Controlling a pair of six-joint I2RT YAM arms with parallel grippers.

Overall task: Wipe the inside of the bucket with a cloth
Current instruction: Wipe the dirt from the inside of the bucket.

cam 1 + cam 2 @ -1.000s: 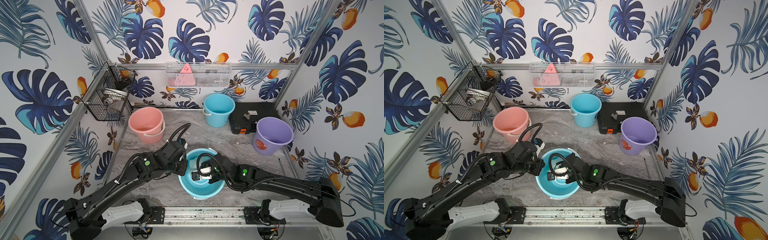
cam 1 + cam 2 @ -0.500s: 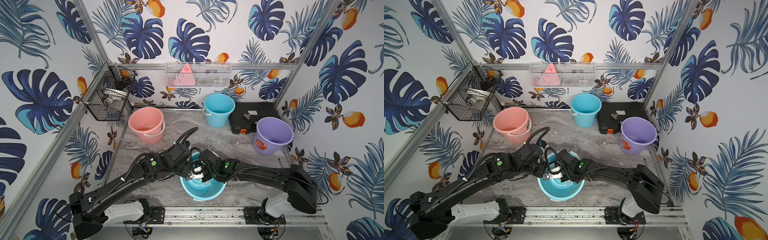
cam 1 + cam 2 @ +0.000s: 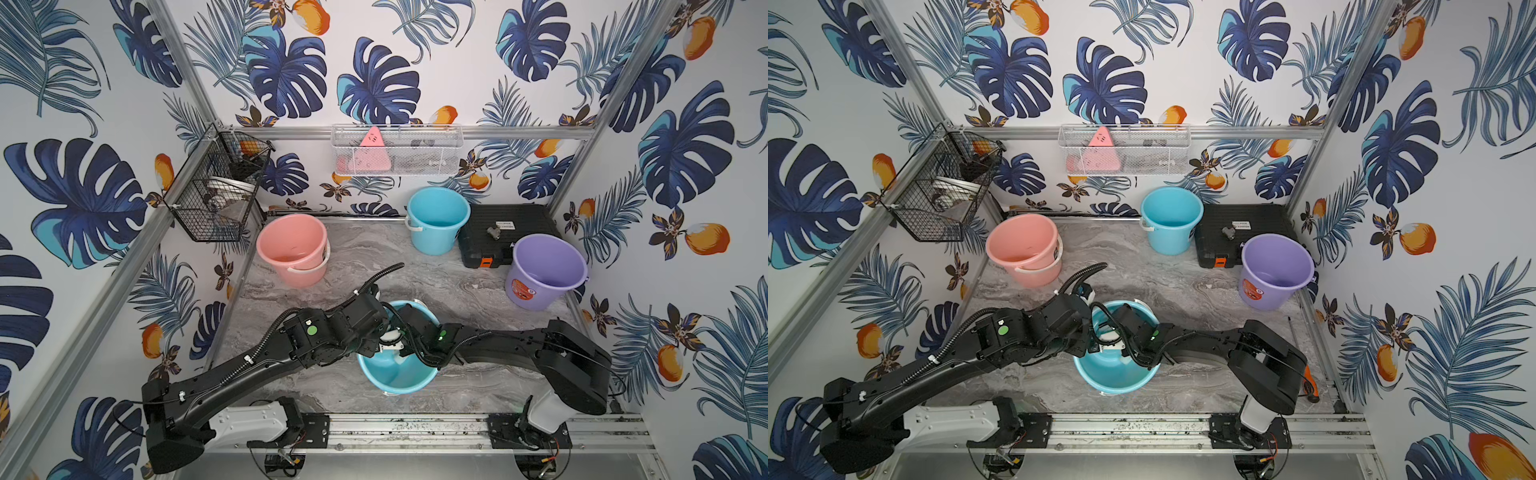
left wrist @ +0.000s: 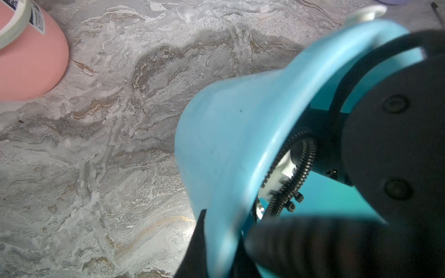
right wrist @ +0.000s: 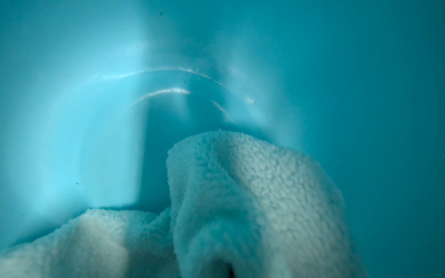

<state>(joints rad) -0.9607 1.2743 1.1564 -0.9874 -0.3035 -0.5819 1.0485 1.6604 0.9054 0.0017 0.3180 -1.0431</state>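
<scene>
Left hand pinches the bucket rim — hold it steady. Right hand, closed on the cloth inside, should press fabric flat and sweep wall to base.

A robot-lab booth is being shown: leaf-print panels are being held in an aluminium frame, and robot arms are being carried on a rail beside a marbled surface.
</scene>
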